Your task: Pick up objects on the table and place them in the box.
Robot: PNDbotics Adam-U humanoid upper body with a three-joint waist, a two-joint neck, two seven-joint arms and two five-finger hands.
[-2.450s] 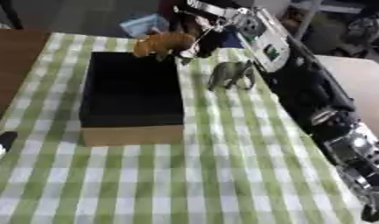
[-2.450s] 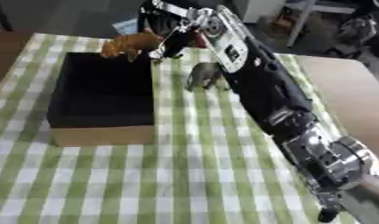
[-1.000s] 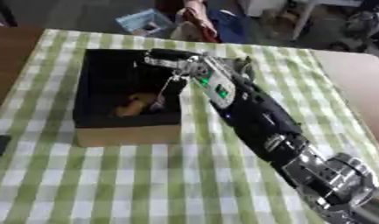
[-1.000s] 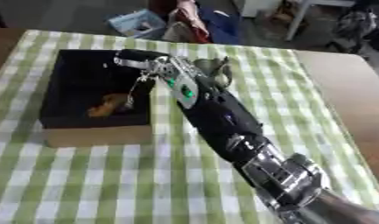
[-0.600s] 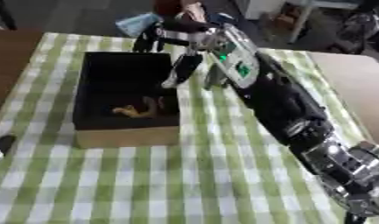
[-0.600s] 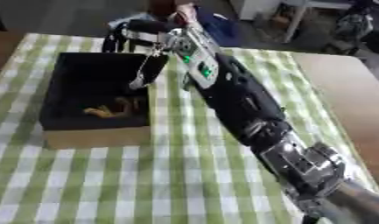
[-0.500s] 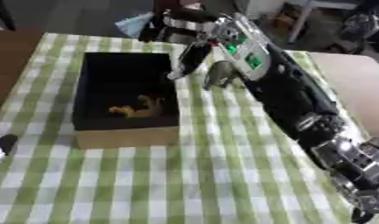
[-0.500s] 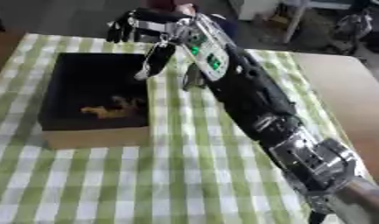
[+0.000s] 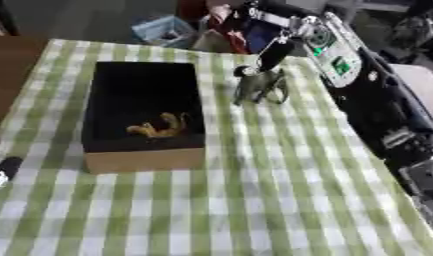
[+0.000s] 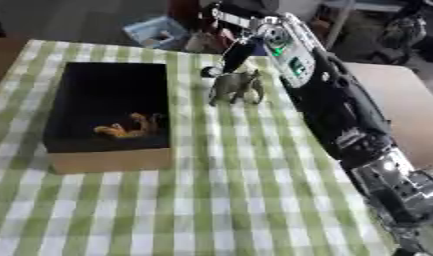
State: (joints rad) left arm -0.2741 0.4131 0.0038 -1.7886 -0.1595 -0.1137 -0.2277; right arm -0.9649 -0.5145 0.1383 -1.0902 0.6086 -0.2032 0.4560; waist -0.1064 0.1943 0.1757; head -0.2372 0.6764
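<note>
So I'm going for the grey elephant now, it's standing upright on the checked cloth just to the right of the box, close to the box's far right corner but not touching it. The box already has a small orange animal lying at the near end of its black inside. My right hand is up at the far edge of the counter, just above and behind the elephant. From what I can see, the dark fingers hang down towards the elephant's back, straightish and relaxed rather than curled, and they aren't wrapped around anything. I can't tell if a fingertip is actually touching the toy or just hovering over it, the views are too soft there. My plan for doing this well: come down over the body, not the head or trunk, get the thumb on one flank and the fingers on the other, and close only once the toy sits between them. It's a leggy little thing and looks like it'd tip over if I nudge it sideways, so I want to drop straight down rather than sweep in. Then lift clear of the box wall before moving left. My left hand is barely in view; there's just a dark finger with a white tip at the left edge of the cloth.
</note>
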